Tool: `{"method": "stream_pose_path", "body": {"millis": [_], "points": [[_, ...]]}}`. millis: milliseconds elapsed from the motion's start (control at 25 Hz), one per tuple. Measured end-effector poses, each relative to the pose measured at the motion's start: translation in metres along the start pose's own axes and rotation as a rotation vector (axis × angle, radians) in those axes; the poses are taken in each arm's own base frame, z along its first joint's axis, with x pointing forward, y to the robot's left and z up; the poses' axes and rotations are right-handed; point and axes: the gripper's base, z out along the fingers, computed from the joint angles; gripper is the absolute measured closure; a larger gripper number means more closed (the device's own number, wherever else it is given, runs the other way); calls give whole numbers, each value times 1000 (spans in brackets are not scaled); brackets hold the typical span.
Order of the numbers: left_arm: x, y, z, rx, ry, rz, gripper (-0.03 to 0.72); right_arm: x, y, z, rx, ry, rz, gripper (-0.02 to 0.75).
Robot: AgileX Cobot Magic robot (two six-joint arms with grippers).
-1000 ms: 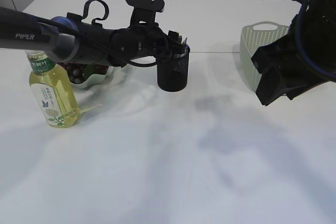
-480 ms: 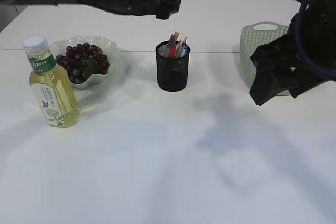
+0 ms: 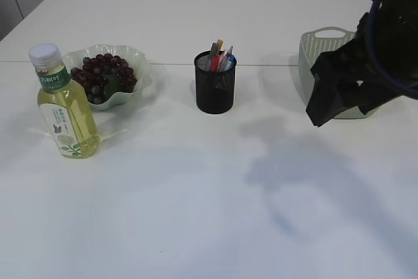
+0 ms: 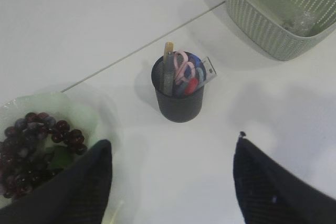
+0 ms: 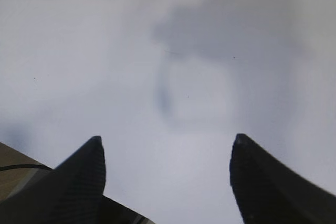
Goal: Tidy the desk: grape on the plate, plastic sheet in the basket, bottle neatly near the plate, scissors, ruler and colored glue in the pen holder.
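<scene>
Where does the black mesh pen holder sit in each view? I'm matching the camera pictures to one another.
Exterior view: the black mesh pen holder stands centre, slightly upper, between the pale green plate of grapes and the green basket.
Left wrist view: centre, slightly upper.
Right wrist view: not in it; only bare table.
Shared landmark: the green basket, upper right in both.

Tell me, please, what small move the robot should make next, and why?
Probably just retreat both arms to rest. The grapes lie on the plate, the bottle stands upright beside it, the pen holder holds the scissors and other items, and a plastic sheet lies in the basket. The left gripper and right gripper are open and empty.
</scene>
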Motion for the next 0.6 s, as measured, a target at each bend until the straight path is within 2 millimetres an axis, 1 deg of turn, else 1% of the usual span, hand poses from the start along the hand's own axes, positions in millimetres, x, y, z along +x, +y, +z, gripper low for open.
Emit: {"method": "stream_pose_path", "body": {"millis": [120, 160, 240, 320, 400, 440, 560, 600], "points": [[1, -1, -33, 0, -36, -3, 160, 2, 1, -10, -5, -51, -9, 163], [4, -2, -43, 5, -47, -8, 160, 5, 2, -17, -9, -86, -12, 163], [17, -6, -65, 22, -78, -31, 160, 14, 3, -32, -12, -149, -23, 163], [33, -9, -86, 35, -122, -50, 160, 27, 4, -45, -10, -205, -50, 163], [54, -12, -109, 41, -171, -65, 160, 45, 4, -57, -7, -253, -80, 163], [64, -13, -120, 39, -193, -65, 160, 53, 4, -61, -6, -271, -90, 163], [105, -17, -155, 30, -243, -58, 160, 84, 4, -69, -1, -326, -122, 163], [117, -18, -163, 29, -258, -57, 160, 94, 4, -71, 1, -344, -127, 163]]}}
